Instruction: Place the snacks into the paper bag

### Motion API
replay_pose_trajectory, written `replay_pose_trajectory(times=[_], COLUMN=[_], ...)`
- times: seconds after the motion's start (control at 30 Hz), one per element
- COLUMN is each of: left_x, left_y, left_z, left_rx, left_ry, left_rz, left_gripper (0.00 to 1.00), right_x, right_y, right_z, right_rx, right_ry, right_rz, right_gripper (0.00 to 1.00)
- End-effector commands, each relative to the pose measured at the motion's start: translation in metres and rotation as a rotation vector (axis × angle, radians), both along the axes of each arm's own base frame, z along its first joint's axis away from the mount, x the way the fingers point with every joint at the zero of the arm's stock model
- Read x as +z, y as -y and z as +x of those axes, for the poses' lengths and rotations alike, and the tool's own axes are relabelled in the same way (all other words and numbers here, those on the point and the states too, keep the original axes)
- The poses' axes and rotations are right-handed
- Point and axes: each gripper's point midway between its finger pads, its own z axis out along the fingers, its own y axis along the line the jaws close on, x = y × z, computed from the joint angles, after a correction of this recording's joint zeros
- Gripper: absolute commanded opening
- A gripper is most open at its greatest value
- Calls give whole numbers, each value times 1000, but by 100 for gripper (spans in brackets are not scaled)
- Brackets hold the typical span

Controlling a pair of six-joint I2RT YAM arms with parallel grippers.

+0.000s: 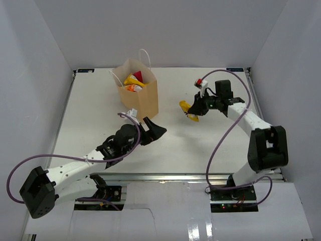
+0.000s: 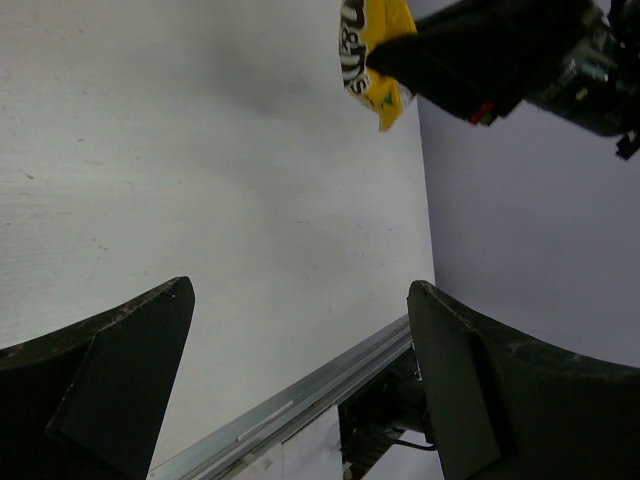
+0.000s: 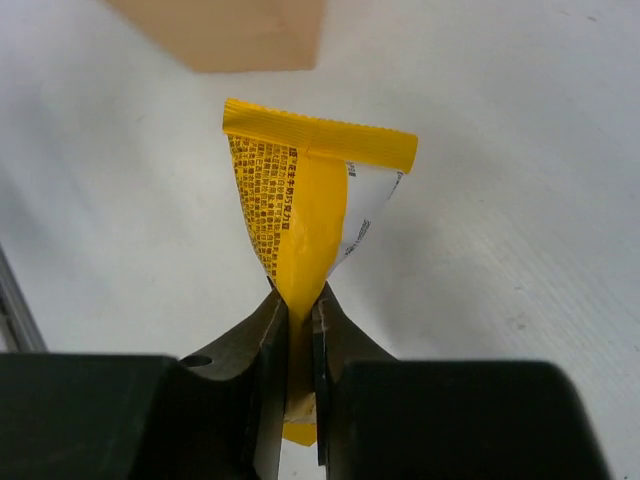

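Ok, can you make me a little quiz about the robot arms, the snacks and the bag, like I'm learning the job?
1. True or false: the left gripper is holding a snack.
2. What does the right gripper pinch? A) a shiny yellow snack packet B) a dark brown packet C) nothing
3. Fill the gap: the tall tan kraft paper bag stands upright with colourful packets already ____ it.
Key: 1 false, its jaws are open and empty. 2 A. 3 inside.
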Motion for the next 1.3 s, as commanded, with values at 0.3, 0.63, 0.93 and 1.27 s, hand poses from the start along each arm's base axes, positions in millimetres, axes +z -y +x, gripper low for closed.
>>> replay_pose_trajectory(times=[0.3, 0.63, 0.93, 1.27], left_x=[27, 15, 14, 27], left_y=[57, 65, 72, 65], left_z=[32, 26, 24, 23], left_rx=[36, 10, -23, -23], left_ry=[-161, -222, -236, -180], left_rz=[-233, -253, -264, -266], left_gripper=[98, 92, 49, 4], right_x=[34, 50, 54, 62], right_y=[-38, -55, -74, -74], right_z=[-139, -151, -148, -151], right_rx=[368, 426, 449, 479], right_ry=[203, 222, 223, 250], right_rz=[41, 76, 91, 93], right_gripper=[9, 13, 16, 57])
